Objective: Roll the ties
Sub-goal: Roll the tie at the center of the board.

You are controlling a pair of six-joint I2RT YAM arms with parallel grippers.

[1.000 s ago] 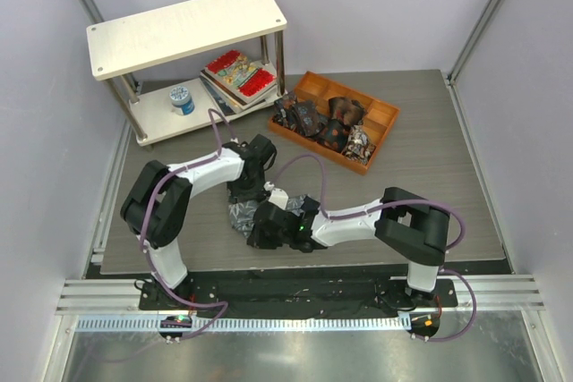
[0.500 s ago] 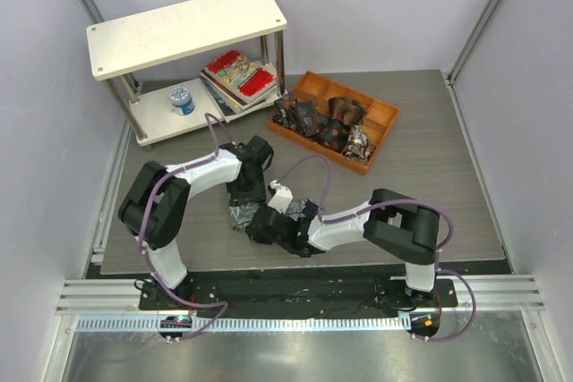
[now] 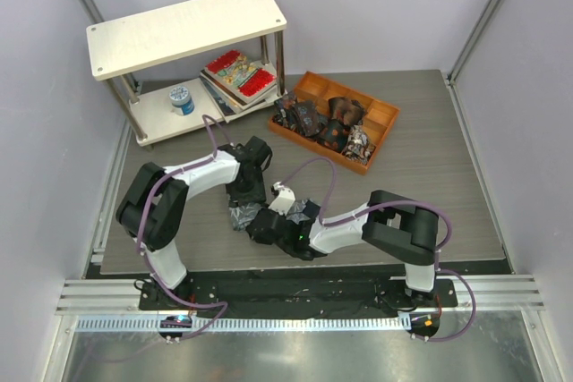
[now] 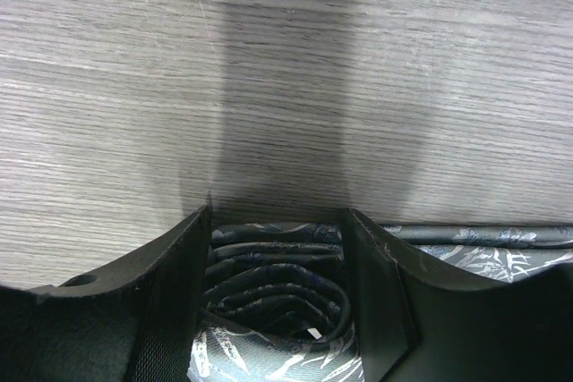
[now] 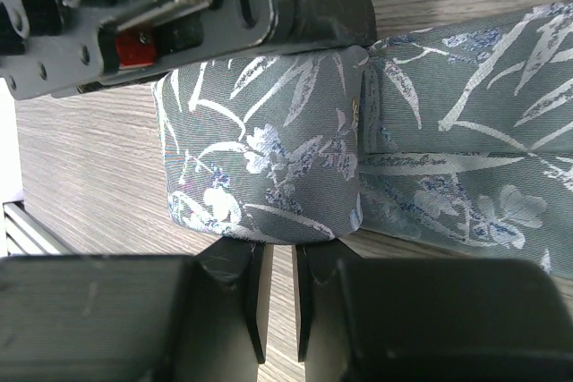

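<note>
A grey-blue tie with a pale leaf pattern lies on the table, one end wound into a roll. My left gripper points down over this roll, with a finger pressed against each of its sides. In the right wrist view the roll stands just past my right gripper, and the unrolled length runs off to the right. The right jaws are almost shut, with a thin slit showing bare table. Their tips touch the roll's near side. From above, the right gripper sits just below the left gripper.
An orange divided tray at the back right holds several small dark rolled ties. A white two-level shelf at the back left carries red-patterned books and a blue-white tin. The table's front edge runs just behind the arm bases.
The right arm has crept a little forward, closing on the roll. The left gripper has stayed on the roll.
</note>
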